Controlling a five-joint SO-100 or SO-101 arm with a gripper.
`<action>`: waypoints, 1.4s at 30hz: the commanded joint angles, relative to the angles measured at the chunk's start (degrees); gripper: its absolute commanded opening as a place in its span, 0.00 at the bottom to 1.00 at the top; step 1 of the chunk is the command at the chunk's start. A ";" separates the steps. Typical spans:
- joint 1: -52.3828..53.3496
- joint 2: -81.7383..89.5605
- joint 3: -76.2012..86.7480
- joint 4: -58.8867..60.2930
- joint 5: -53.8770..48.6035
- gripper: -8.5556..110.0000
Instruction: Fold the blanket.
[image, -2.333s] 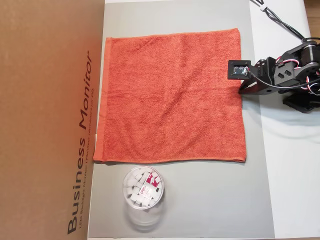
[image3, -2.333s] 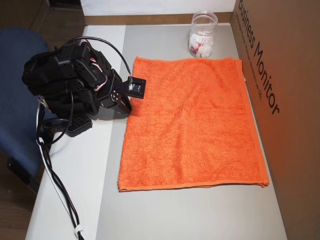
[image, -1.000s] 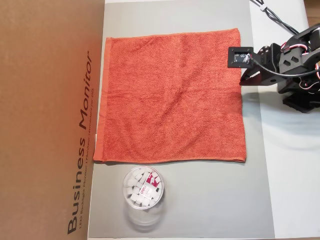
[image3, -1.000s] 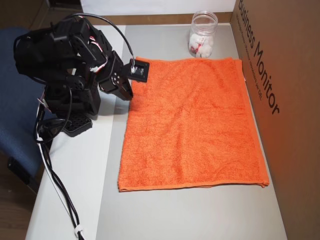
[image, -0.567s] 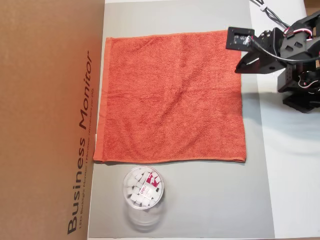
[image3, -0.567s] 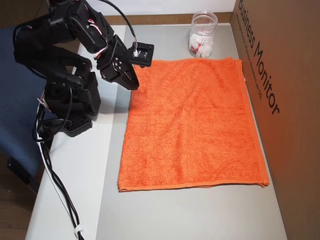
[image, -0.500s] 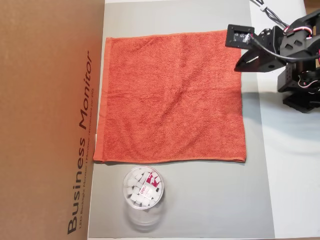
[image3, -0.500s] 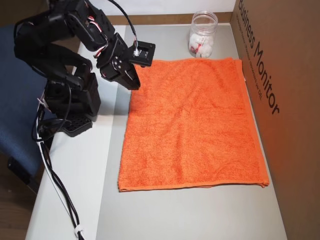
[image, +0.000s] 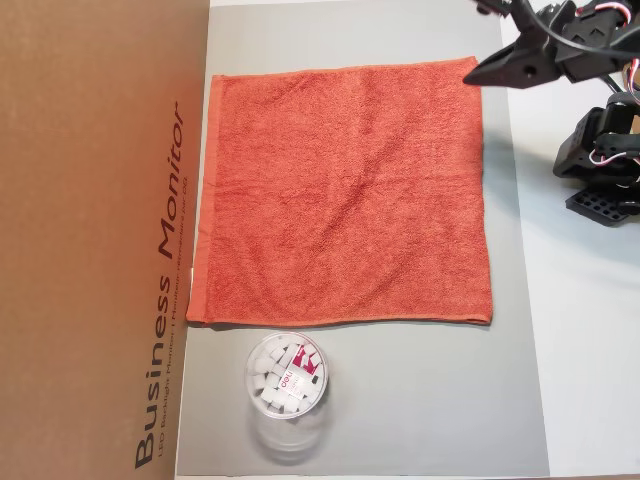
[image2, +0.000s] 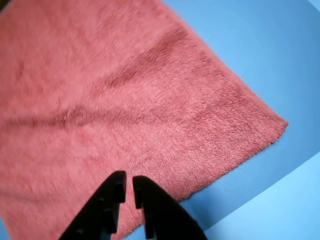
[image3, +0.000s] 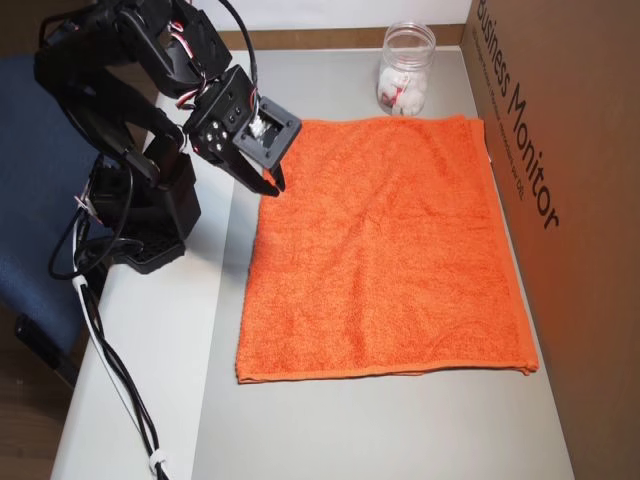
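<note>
While the blanket (image: 345, 195) lies flat and folded in half across the grey mat (image: 400, 400), filling the centre of both overhead views, the gripper (image3: 272, 187) hangs above its corner at the upper left of the cloth in an overhead view, holding nothing. In the wrist view the gripper (image2: 128, 181), at the bottom of the frame, shows its two dark fingers drawn almost together, only a thin slit between them, with the terry pile beneath and the pointed corner off to the right of the frame.

The next fold looks not yet begun, and the risks seem to lie in the pickup. With the jaws this narrow, a descent would probably press the pile down rather than pinch it, so the fingers would likely need to part first. The tips appear to sit inside the hem rather than over it, and a grab there might bunch the middle of the cloth or lift a single thin tuft that slips free. A drag across the mat could also skew the whole blanket toward the cardboard box (image: 100, 240) along the left of the frame, or nudge the clear jar (image: 286, 377) standing just below the lower hem.
</note>
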 joint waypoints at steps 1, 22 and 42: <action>3.16 -1.58 -4.75 -0.35 3.96 0.07; 24.52 -10.90 -7.29 -0.35 16.17 0.21; 32.70 -29.00 -7.38 -1.32 15.47 0.29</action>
